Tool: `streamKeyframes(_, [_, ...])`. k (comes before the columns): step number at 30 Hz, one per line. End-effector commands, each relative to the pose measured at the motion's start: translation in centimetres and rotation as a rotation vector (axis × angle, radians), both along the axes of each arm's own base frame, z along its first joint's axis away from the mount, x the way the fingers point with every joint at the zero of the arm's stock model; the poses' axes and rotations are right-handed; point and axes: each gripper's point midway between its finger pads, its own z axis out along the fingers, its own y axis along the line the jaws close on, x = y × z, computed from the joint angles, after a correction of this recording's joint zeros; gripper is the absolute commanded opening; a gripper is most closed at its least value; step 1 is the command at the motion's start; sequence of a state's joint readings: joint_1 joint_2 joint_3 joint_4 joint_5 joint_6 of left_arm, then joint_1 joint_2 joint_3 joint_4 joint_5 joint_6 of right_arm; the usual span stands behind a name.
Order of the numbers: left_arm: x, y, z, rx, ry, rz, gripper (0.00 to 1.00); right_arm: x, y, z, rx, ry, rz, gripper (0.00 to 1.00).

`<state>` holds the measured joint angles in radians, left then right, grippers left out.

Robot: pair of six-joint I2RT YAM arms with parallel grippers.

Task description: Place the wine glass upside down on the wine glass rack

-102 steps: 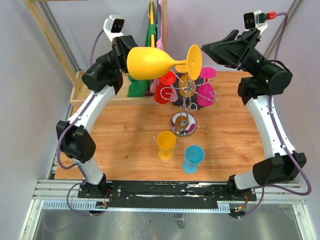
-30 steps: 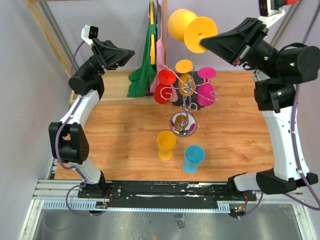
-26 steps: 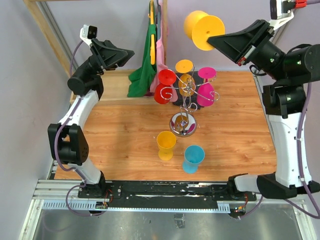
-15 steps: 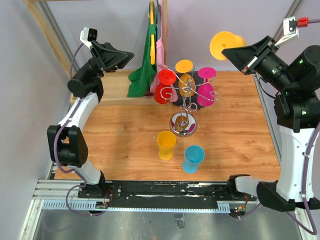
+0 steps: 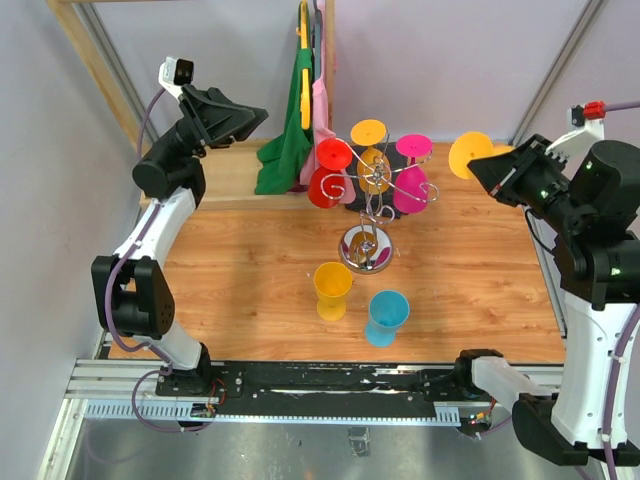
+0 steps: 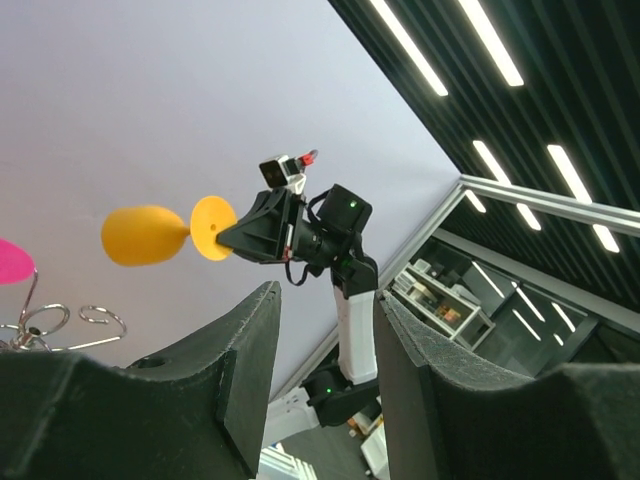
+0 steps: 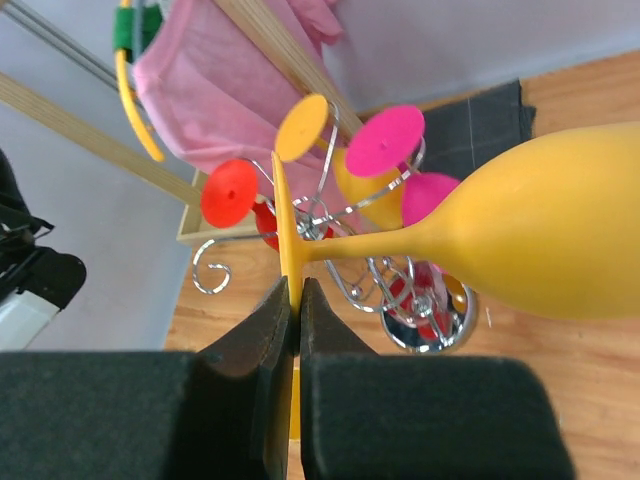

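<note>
My right gripper is shut on the foot disc of a yellow wine glass, held in the air to the right of the wine glass rack. In the right wrist view the fingertips pinch the thin foot edge-on. The glass lies sideways, its bowl off to the right of the rack. Red, orange and pink glasses hang upside down on the rack's arms. One spiral loop shows bare. My left gripper is raised at the back left, open and holding nothing; its view shows the glass far off.
A yellow cup and a blue cup stand on the wooden table in front of the rack's domed base. Green and pink cloths hang at the back, beside a wooden box.
The left gripper has let go of the glass's bowl and drawn back left. The right arm has swung the glass from high over the rack down to the right.
</note>
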<state>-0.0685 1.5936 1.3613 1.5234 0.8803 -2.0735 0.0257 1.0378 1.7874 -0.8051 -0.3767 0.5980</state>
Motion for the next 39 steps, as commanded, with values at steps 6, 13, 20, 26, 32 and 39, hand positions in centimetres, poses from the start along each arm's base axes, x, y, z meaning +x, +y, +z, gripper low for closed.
streamKeyframes(6, [-3.7, 0.5, 0.2, -0.007, -0.047, -0.09, 0.47, 0.4, -0.9, -7.2, 0.133, 0.206, -0.021, 0.01])
streamKeyframes(13, [-3.7, 0.4, 0.1, 0.001, -0.044, -0.086, 0.47, 2.3, -0.5, -9.0, 0.24, 0.244, 0.014, 0.01])
streamKeyframes(20, [-3.6, 0.4, 0.0, 0.007, -0.039, -0.081, 0.47, 4.0, -1.0, -9.4, 0.304, 0.238, 0.01, 0.01])
streamKeyframes(26, [-3.4, 0.4, 0.0, 0.004, -0.031, -0.074, 0.47, 5.4, -0.6, -9.6, 0.386, 0.243, 0.048, 0.01])
streamKeyframes(32, [-3.3, 0.3, -0.1, 0.008, -0.029, -0.072, 0.47, 5.9, -0.1, -10.2, 0.438, 0.262, 0.079, 0.01])
streamKeyframes(39, [-3.3, 0.3, 0.0, 0.012, -0.03, -0.07, 0.47, 6.4, 0.7, -10.4, 0.532, 0.291, 0.133, 0.01])
